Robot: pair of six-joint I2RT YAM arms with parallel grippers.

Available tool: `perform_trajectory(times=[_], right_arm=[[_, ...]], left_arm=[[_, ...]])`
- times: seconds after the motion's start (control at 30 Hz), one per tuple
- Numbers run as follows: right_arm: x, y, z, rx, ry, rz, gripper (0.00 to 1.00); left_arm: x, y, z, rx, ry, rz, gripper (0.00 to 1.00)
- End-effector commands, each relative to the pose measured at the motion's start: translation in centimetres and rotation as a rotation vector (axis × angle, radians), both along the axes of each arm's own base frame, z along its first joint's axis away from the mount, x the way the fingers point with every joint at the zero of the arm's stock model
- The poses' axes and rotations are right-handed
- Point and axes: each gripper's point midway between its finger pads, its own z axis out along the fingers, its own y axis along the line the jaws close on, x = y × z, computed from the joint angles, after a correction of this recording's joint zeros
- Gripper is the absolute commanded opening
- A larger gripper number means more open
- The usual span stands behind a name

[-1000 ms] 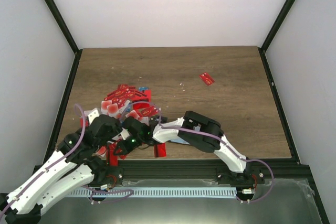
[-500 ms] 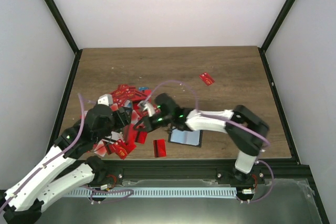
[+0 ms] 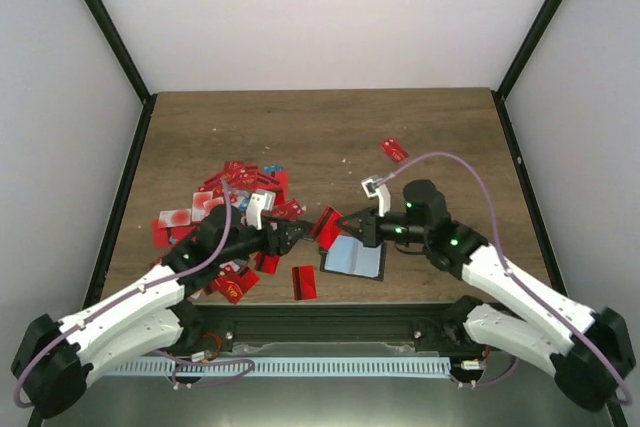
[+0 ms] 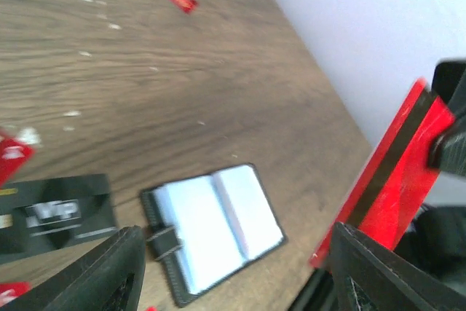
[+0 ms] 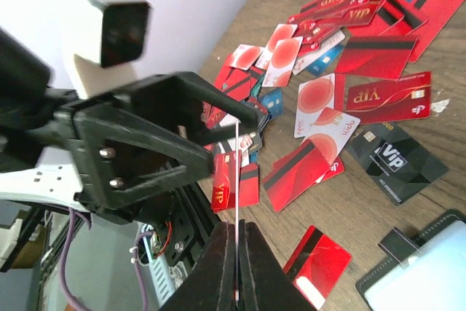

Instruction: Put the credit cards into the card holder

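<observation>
**Red card pinched beside the open card holder**

Top view: On the wooden worktop (image 3: 450,127), the card holder (image 3: 353,257) lies open near the front edge, its pale inside facing up. A heap of credit cards (image 3: 235,197), mostly red, lies to its left. A lone card (image 3: 394,150) lies well apart, further back. The right jaws are pressed together on the held card (image 3: 328,228), which is tilted up just beside the holder's left edge. The left jaws stand spread and empty, close to that card.

Left wrist view: The held card (image 4: 389,180) is red with a dark stripe. The holder (image 4: 211,227) has a black rim and a small strap. A black VIP card (image 4: 54,213) lies just beside it.

Right wrist view: The held card (image 5: 237,180) shows edge-on as a thin line. It is probably light, stiff and slick, and apt to pivot in a pinch. It is best gripped flat across both faces near one short end, leaving the other end free to enter a pocket.
</observation>
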Motion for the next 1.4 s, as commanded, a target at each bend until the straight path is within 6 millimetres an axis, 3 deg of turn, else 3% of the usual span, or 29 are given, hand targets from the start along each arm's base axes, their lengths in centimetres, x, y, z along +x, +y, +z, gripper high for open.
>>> perform_trajectory(times=[0.0, 0.13, 0.33, 0.67, 0.9, 0.97, 1.07, 1.17, 1.2, 1.37], right_arm=[[-2.4, -2.9, -0.5, -0.079, -0.016, -0.024, 0.01], [-4.7, -3.8, 0.6, -0.04, -0.028, 0.021, 0.01], [-6.7, -3.1, 1.6, 0.017, -0.026, 0.145, 0.01], [-8.4, -2.4, 3.3, 0.085, -0.039, 0.27, 0.01], [-8.7, -2.3, 3.8, 0.097, -0.055, 0.292, 0.01], [-8.7, -2.4, 3.8, 0.1, -0.062, 0.292, 0.01], [-8.6, -2.4, 3.8, 0.094, -0.068, 0.285, 0.01], [-7.7, -2.6, 3.3, 0.065, -0.065, 0.23, 0.01], [-7.1, -2.7, 3.0, 0.045, -0.059, 0.193, 0.08], [-2.0, -5.7, -1.7, -0.166, 0.047, -0.183, 0.67]], left_arm=[[-3.4, -3.9, 6.0, -0.265, -0.267, -0.326, 0.7], [-5.8, -4.7, 6.1, -0.334, -0.304, -0.478, 0.67], [-8.1, -5.6, 6.9, -0.364, -0.318, -0.633, 0.63], [-9.4, -6.8, 6.6, -0.345, -0.3, -0.704, 0.51], [-9.9, -8.5, 6.0, -0.315, -0.268, -0.741, 0.33], [-9.9, -8.8, 5.7, -0.307, -0.26, -0.742, 0.25], [-9.9, -8.9, 5.4, -0.298, -0.252, -0.738, 0.05], [-9.3, -8.8, 5.2, -0.278, -0.249, -0.69, 0.04], [-8.8, -8.6, 4.9, -0.261, -0.241, -0.653, 0.04], [-3.7, -7.0, 2.0, -0.086, -0.176, -0.336, 0.04]])
